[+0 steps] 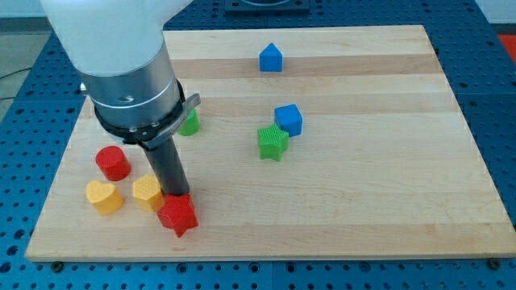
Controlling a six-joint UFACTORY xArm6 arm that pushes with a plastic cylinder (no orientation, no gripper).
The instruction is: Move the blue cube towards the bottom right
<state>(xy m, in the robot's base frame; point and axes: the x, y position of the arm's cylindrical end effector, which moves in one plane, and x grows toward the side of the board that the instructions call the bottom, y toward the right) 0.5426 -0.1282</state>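
- Wooden board seen on a blue perforated table.
- Arm entered from the top left corner, its rod held near-upright; no pincer is carried, nothing gripped.
- My tip is set down near the bottom left corner, touching the red star, beside the yellow hexagon.
- Blue cube noted near the board's middle, touching the green star, well apart from the tip.
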